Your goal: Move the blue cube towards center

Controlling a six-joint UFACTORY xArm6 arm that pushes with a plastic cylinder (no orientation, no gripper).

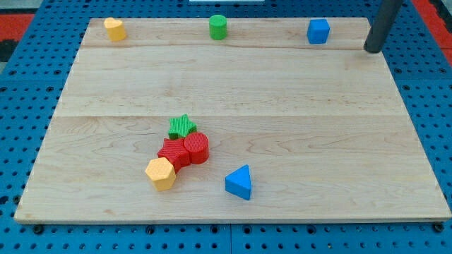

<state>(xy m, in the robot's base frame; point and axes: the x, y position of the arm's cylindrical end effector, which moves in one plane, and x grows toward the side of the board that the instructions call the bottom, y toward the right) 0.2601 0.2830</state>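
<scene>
The blue cube (318, 32) sat at the counter's (282, 92) far edge, right of the middle. To send it centreward, a push probably had to start from its far-right side, aimed near and left, kept square to avoid spinning it. My tip (371, 50) rested right of the cube, apart from it, the rod leaning up-right. No pincer exists here to open or close.

Blue cube (318, 31), pale wood board (282, 106)
</scene>
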